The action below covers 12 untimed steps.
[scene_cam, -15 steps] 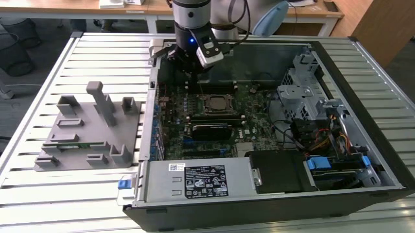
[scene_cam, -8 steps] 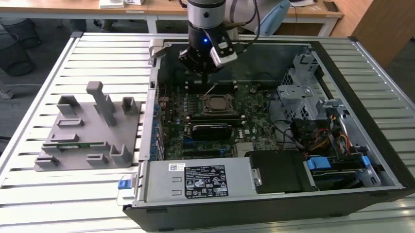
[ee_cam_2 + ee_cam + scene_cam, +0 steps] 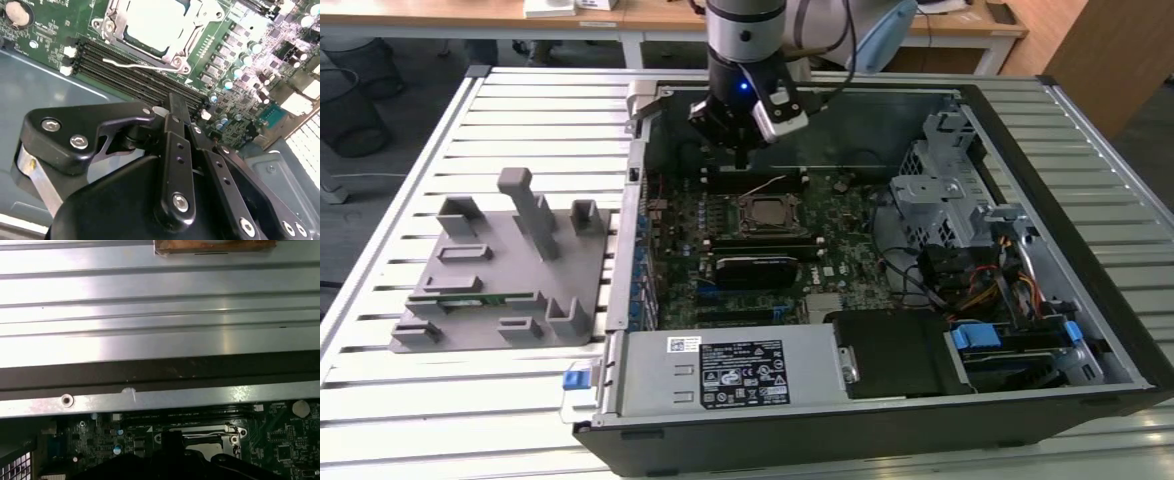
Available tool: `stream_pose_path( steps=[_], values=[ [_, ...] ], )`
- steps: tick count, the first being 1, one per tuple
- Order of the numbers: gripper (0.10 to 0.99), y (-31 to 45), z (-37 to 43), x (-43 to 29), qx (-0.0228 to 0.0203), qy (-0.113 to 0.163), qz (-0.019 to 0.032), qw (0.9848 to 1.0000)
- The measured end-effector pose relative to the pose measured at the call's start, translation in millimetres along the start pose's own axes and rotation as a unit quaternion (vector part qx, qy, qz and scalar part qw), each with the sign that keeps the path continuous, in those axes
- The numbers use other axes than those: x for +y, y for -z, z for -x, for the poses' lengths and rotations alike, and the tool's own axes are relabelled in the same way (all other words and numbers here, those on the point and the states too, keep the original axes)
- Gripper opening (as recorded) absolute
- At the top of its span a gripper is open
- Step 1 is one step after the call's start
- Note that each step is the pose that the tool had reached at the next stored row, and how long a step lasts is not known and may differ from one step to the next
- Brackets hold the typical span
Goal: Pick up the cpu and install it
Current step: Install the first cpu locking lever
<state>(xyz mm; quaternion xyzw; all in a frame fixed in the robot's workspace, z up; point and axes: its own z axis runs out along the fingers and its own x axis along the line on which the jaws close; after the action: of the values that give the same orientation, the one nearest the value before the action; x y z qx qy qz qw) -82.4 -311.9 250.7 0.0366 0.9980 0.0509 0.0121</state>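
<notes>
step: cpu install, late | my tool point(image 3: 742, 160): fingers drawn together, holding nothing I can see | cpu point(image 3: 156, 22): seated in the socket point(image 3: 766, 213) just below and ahead of my tool | next move calls for, I judge: securing the socket latch

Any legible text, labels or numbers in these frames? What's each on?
No text can be read in any view.
Black label on the power supply: print too small to read.
White sticker on the same unit: too small to read.
Motherboard markings in the second wrist view: blurred, unreadable.
</notes>
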Motion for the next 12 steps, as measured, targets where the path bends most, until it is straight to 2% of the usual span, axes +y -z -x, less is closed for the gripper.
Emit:
stream_pose_path(
  steps=[7,12],
  values=[
    [0.106,-4.4,5.3,-1.0,-0.0001,0.0,0.0002,1.0],
    [0.106,-9.0,7.3,-1.3,-0.0008,0.008,-0.0024,1.0]
  ],
)
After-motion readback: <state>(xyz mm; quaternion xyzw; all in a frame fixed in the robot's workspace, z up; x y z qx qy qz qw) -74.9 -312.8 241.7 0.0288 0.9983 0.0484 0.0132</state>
